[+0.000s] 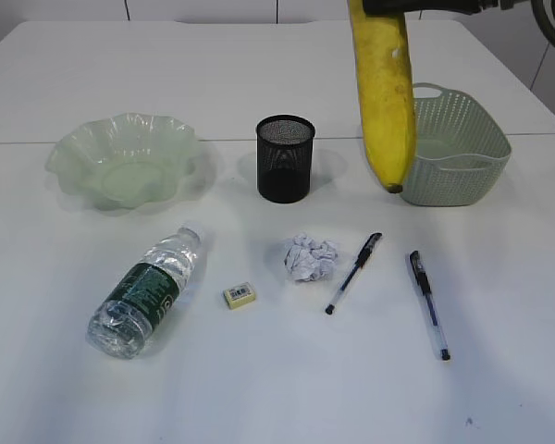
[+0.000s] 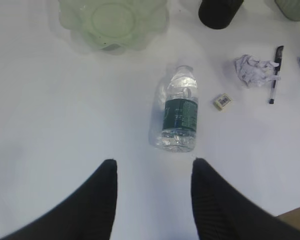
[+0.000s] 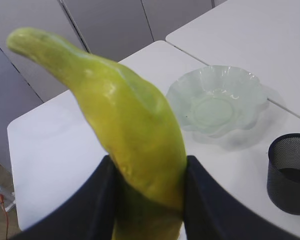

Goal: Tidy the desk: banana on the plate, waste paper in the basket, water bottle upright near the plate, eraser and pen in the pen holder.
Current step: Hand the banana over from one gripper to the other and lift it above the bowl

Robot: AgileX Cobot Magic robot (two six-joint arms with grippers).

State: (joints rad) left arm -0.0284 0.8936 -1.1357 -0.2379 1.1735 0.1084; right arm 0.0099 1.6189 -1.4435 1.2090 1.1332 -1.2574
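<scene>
Step in hand: banana to plate. Right end effector [image 3: 145, 200] clenched on the banana [image 1: 384, 92], hanging high above the worktop [image 1: 259, 388] beside the basket [image 1: 462, 148]. Next: carry left to the green plate [image 1: 122, 159], passing over the mesh pen holder [image 1: 285, 157] (directly between). Left end effector [image 2: 152, 200] released, empty, above the lying water bottle [image 2: 179, 116].

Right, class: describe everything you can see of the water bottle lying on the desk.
The water bottle is clear plastic with a dark green label round its middle and a clear cap. It lies on its side on the white table, cap end pointing toward the mesh pen holder, base toward the camera in the exterior view. Nothing grips it; the small eraser sits apart on its right. The open left tool hovers short of its base.
</scene>
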